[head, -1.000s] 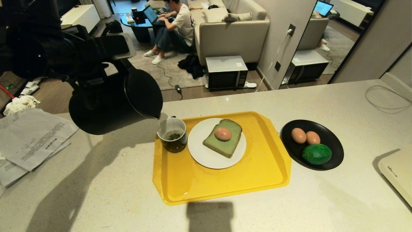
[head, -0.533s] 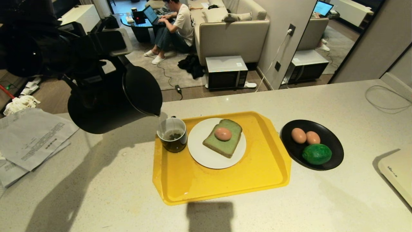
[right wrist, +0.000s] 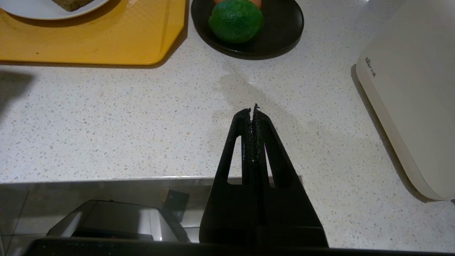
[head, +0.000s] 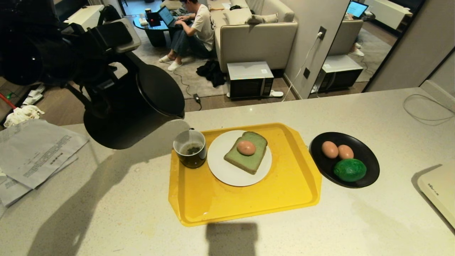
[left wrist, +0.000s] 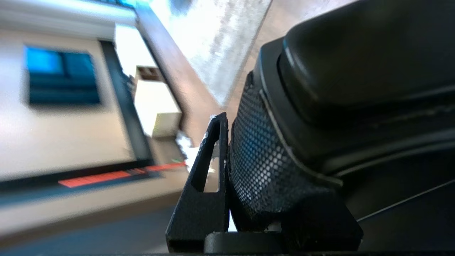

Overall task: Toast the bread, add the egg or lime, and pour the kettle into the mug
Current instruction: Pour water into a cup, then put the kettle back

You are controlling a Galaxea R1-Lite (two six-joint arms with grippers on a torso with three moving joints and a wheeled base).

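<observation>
The left gripper (left wrist: 227,167) is clamped on the handle of the kettle (head: 131,110), with one finger (left wrist: 209,185) pressed flat against the bumpy grip. The right gripper (right wrist: 253,117) has its two fingers pinched together with nothing between them, hanging over the edge of the counter (head: 355,227).

Closest on the counter is the yellow tray (head: 249,206). On it sits the white plate (head: 227,174) with the bread (head: 249,160), and one egg (head: 246,147) lies on top of the bread. Just beside the plate, at the tray's far left corner, stands the mug (head: 190,149), with something dark at the bottom inside. To the right of the tray is the black dish (head: 369,167) holding the lime (head: 350,170) and two more eggs (head: 337,150).

The kettle hangs in the air above and left of the mug, tipped over on its side. A second ago its spout (head: 181,114) pointed right down at the mug's rim. Now the spout has lifted up and away, and the kettle has tipped back a little.

Far behind, a person (head: 197,25) sits on the floor at a laptop by the sofa (head: 256,39).
</observation>
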